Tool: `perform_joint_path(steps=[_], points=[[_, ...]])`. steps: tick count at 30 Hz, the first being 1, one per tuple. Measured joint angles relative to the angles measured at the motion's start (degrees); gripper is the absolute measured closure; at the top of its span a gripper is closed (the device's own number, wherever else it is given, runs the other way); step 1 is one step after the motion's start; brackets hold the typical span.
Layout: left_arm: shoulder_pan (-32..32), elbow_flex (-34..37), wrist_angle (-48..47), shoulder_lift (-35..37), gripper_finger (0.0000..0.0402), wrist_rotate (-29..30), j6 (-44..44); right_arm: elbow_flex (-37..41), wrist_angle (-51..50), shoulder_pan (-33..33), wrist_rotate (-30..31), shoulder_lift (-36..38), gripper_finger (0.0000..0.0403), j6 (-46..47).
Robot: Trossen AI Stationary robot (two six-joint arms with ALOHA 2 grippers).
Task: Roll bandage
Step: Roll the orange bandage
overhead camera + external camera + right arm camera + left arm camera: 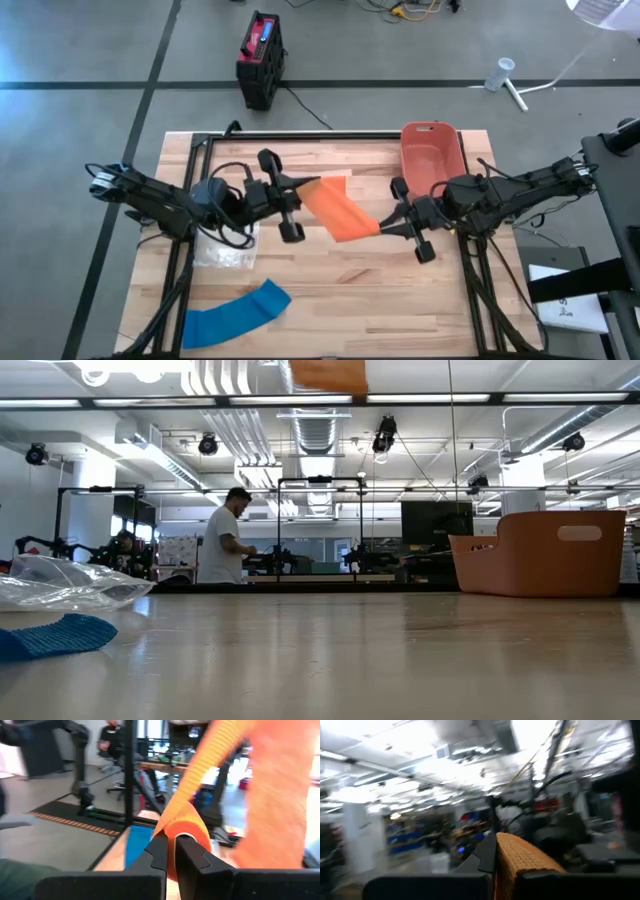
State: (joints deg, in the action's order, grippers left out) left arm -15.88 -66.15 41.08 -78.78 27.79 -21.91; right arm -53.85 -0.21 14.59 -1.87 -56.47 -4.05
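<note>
An orange bandage (338, 212) hangs in the air between my two grippers, high above the middle of the table; in the low view only a piece of the orange bandage (328, 374) shows at the top. My left gripper (306, 186) is shut on its far left end. My right gripper (384, 225) is shut on its near right end, which is wound into a small roll (184, 827). A blue bandage (236, 314) lies flat near the table's front left corner. My left gripper pinches the orange bandage's end (516, 860) between its two fingers, coming about level from the table's left. The strip runs on from the fingers toward my other gripper, clear of the table. My right gripper pinches the rolled end (186, 831) of the orange bandage between its two fingers (158, 851), level from the table's right. From the roll the strip (220, 745) climbs away, twisted and fairly taut, and widens toward my left gripper. All of it is clear of the table.
An orange bin (431, 154) stands at the table's far right. A clear plastic bag (224, 250) lies under my left arm, near the blue bandage (55, 635). In the room behind the table a person (222, 540) stands at a bench.
</note>
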Motion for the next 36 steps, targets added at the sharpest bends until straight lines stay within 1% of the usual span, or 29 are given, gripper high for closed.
perform_joint_path(steps=[2,7,11,14,18,20,26,32,36], points=[[-0.85,-3.01,-3.18,-1.13,0.0401,-0.5,-1.39,0.03,-0.14,-0.18,1.61,0.02,0.0394,0.0],[-1.99,-12.39,-16.3,-3.76,0.0401,-0.7,-2.25,0.12,-2.24,-0.84,4.69,0.0,0.0394,0.88],[-2.74,-18.91,-24.57,-5.17,0.0401,-0.69,-2.25,0.16,-3.03,-1.04,4.9,0.0,0.0394,1.11],[-2.89,-21.72,-29.1,-5.48,0.0401,0.07,-2.28,0.16,-3.02,-0.97,4.19,0.0,0.0394,1.05],[-2.69,-21.94,-29.46,-5.49,0.0401,2.11,-3.08,0.18,-2.84,-0.96,-2.95,0.0,0.0394,1.05],[-2.41,-21.68,-29.44,-5.49,0.0401,4.23,-3.58,0.18,-2.41,-0.74,-5.36,-0.06,0.0394,1.08],[-1.83,-20.71,-30.14,-5.49,0.0401,7.92,-4.43,0.25,-2.46,-0.22,-6.06,-0.33,0.0394,1.07],[-1.34,-20.61,-33.35,-5.49,0.0401,12.36,-4.29,0.24,-0.77,-0.2,-13.24,-0.33,0.0394,1.07],[-0.73,-19.44,-34.03,-5.49,0.0401,13.21,-2.38,0.23,-0.04,0.43,-13.58,-0.33,0.0394,1.01]])
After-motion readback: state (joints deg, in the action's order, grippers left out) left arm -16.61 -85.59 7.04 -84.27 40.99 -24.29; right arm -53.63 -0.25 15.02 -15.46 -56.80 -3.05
